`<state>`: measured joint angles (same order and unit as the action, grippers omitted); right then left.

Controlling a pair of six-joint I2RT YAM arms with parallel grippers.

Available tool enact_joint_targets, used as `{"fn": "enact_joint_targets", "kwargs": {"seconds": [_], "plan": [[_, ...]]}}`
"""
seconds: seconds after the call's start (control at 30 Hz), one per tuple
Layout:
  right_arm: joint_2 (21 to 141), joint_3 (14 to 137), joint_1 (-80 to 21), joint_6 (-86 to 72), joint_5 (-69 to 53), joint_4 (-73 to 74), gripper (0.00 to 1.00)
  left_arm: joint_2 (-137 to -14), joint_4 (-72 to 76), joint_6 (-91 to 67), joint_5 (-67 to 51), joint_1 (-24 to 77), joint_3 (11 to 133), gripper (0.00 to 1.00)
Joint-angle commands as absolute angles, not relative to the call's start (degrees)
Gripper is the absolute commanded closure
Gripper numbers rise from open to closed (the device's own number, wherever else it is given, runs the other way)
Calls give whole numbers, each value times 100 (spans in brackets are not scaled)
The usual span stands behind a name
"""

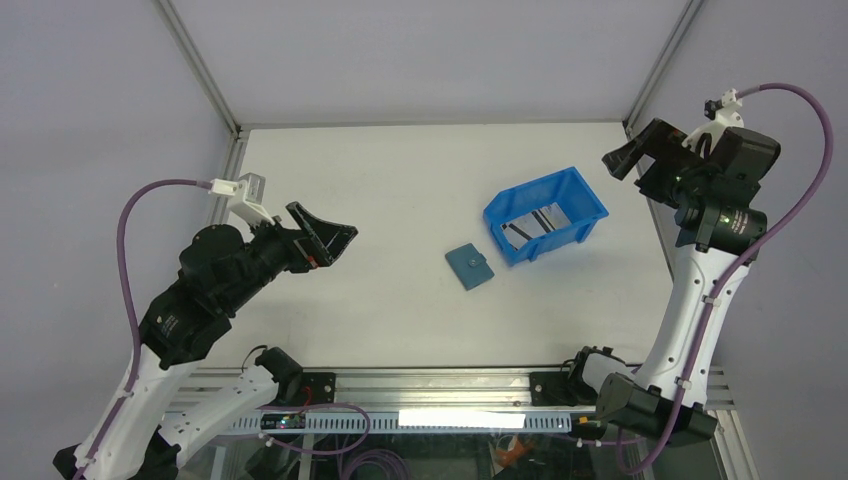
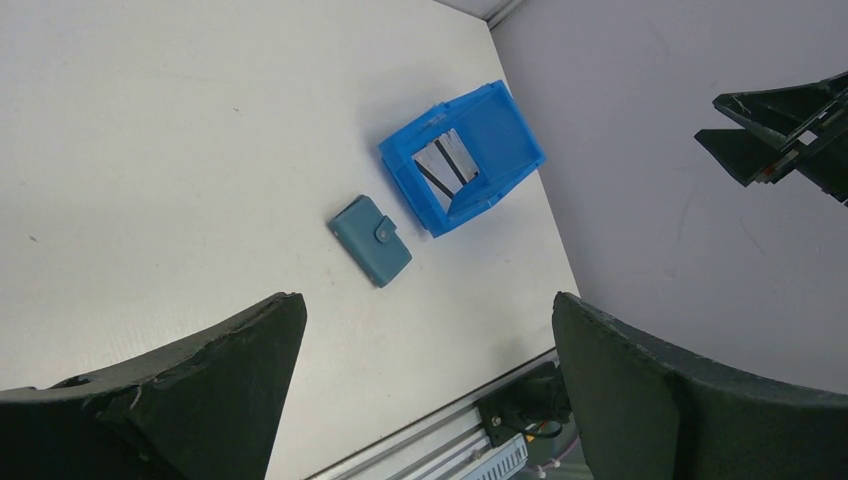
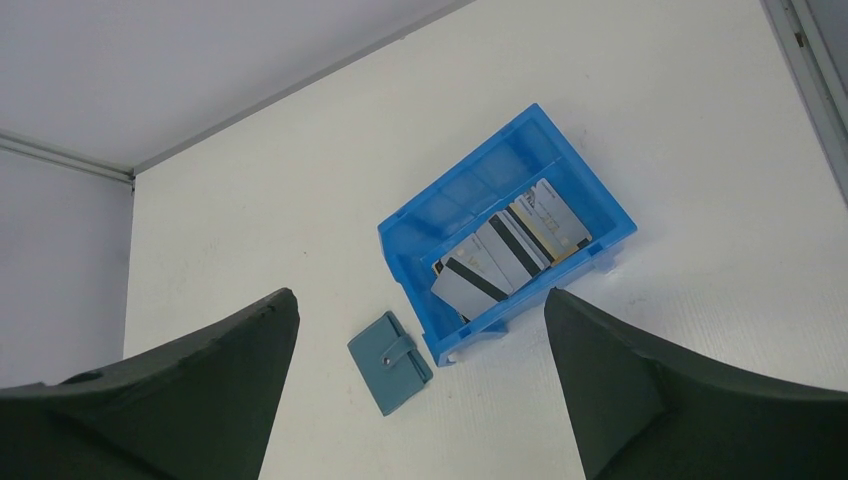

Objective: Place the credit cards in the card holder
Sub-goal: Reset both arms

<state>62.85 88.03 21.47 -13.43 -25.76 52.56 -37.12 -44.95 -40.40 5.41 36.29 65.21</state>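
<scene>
The teal card holder (image 1: 469, 266) lies closed and snapped on the white table, just left of a blue bin; it also shows in the left wrist view (image 2: 371, 240) and the right wrist view (image 3: 390, 362). Several silvery credit cards (image 3: 507, 257) with dark stripes lie overlapping inside the bin, also seen from above (image 1: 533, 224) and in the left wrist view (image 2: 447, 168). My left gripper (image 1: 328, 236) is open and empty, raised over the left of the table. My right gripper (image 1: 633, 152) is open and empty, raised at the far right, beyond the bin.
The bright-blue plastic bin (image 1: 590, 205) stands right of centre, its open side tilted toward the near-left, also in the wrist views (image 2: 520, 130) (image 3: 415, 215). Grey walls with metal posts bound the table at the back and sides. A metal rail runs along the near edge.
</scene>
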Motion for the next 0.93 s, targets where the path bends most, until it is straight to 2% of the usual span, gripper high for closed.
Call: {"fn": "enact_joint_targets", "kwargs": {"seconds": [0.0, 0.9], "plan": [[6213, 8813, 2206, -1347, -2629, 5040, 2, -3677, -4236, -4008, 369, 3586, 6455, 1], [6277, 8684, 2389, -1250, -2366, 5148, 2, -4025, -4062, -3911, 119, 3520, 6437, 1]]}}
